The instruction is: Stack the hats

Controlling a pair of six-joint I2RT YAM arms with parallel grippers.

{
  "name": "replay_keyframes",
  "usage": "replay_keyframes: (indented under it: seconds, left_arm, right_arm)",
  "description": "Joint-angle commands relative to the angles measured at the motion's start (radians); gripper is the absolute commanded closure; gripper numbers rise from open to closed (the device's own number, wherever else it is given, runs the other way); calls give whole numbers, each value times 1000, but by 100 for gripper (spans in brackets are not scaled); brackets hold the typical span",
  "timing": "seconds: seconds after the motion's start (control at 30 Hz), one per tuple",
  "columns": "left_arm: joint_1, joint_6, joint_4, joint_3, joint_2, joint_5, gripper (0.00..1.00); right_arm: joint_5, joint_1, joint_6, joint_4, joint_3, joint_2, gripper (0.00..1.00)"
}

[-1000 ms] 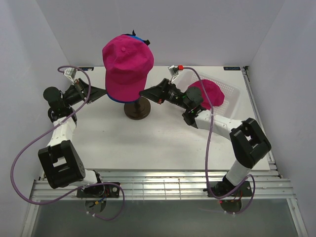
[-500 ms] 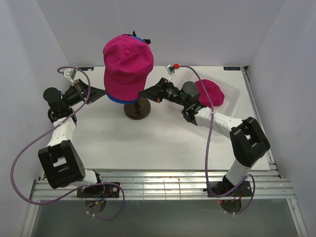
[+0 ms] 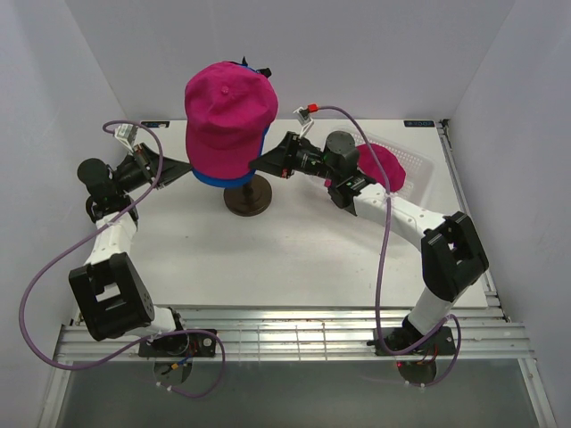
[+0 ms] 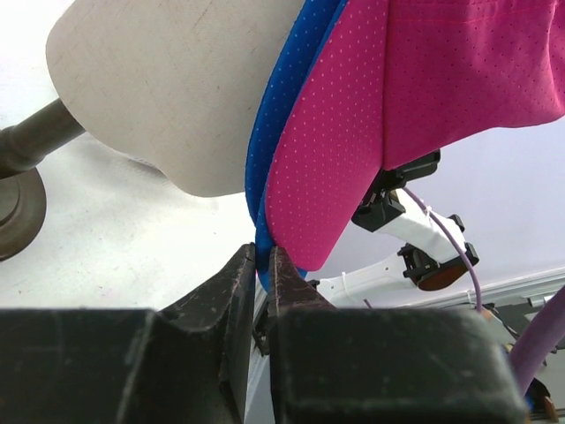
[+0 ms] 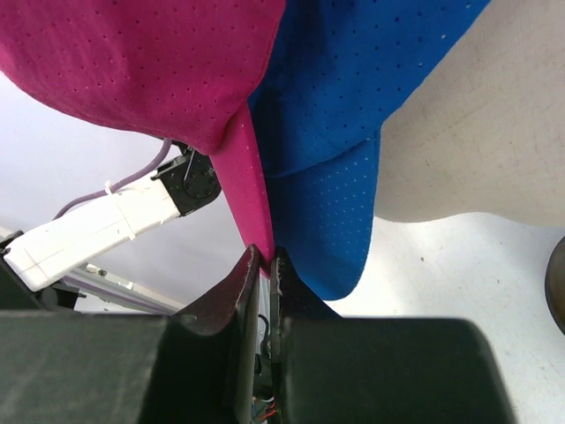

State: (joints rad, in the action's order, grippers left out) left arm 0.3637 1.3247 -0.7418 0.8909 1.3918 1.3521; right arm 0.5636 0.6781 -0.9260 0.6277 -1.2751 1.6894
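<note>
Magenta cap [image 3: 227, 107] is seated over the blue cap [image 3: 212, 179] on the mannequin head [image 4: 159, 88]. Left claw [image 4: 262, 256] is clamped on the blue edge, right claw [image 5: 267, 256] on magenta fabric; the right claw has been lowered slightly.

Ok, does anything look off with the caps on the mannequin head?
Mildly: the top pink cap sits askew over the blue cap, whose edge peeks out below and behind. The left gripper pinches the blue brim, the right gripper the pink hem. A second pink cap lies in the basket.
</note>
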Motion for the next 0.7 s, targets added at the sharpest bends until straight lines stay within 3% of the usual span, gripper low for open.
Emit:
replay_keyframes:
  seconds: [0.0,0.17,0.67]
  left_arm:
    - [0,-21,-33,-3,-39,44,77]
    - [9,-53,-18,-1,-54,67,63]
    - [20,-85,-7,26,-57,33,42]
  right_arm:
    - [-13,0,39,-103,-35,15,92]
    - [-10,-3,55,-126,-49,16,92]
    - [-7,-15,47,-100,-18,0,92]
